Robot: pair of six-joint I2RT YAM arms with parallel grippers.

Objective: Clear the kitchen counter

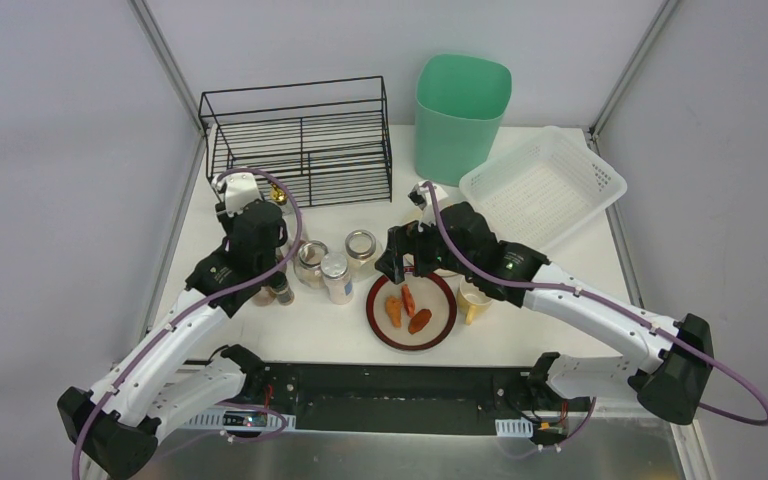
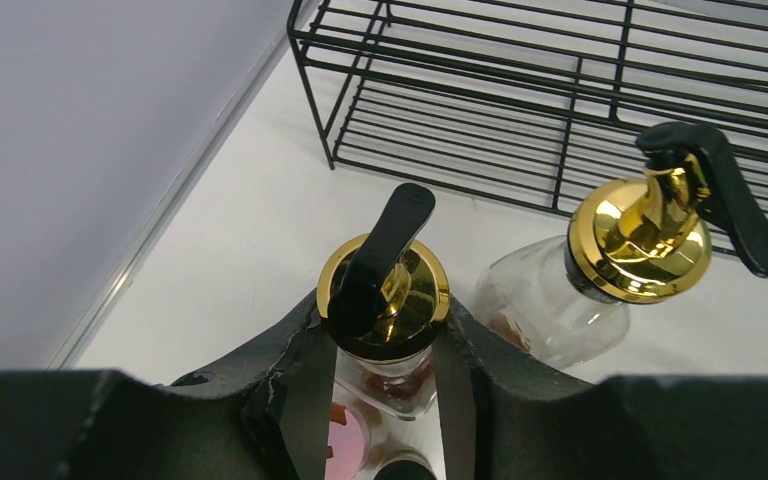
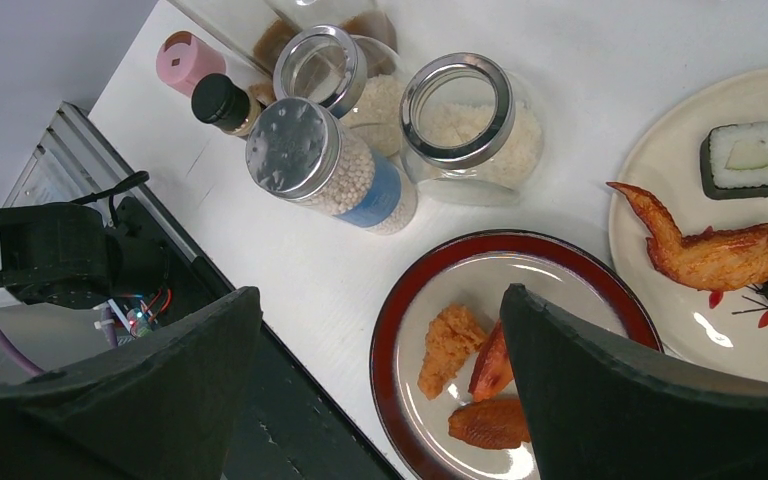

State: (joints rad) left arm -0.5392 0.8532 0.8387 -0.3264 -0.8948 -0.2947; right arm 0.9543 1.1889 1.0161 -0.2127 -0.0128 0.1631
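Note:
The white kitchen counter point(image 1: 320, 335) holds jars, bottles and plates. My left gripper point(image 1: 263, 250) points nearly sideways and is shut on the neck of a glass bottle with a gold cap and black spout point(image 2: 385, 290); in the left wrist view the gripper point(image 2: 385, 322) has a jaw on each side of it. A second gold-capped bottle point(image 2: 640, 240) stands just right of it. My right gripper point(image 1: 407, 268) hangs open and empty over a red-rimmed plate point(image 1: 440, 330) with three pieces of fried food point(image 3: 450, 345). The right wrist view shows the right gripper point(image 3: 380, 295) with its jaws wide apart.
A black wire rack point(image 1: 300, 135) stands at the back left, a green bin point(image 1: 460, 115) behind centre, a white mesh basket point(image 1: 545, 185) at the back right. Glass jars point(image 3: 470, 110), a metal-lidded shaker point(image 3: 305, 150), pink-lidded point(image 3: 188, 55) and black-lidded point(image 3: 220, 100) jars cluster between the arms. A cream plate point(image 3: 750, 300) carries a chicken wing and sushi.

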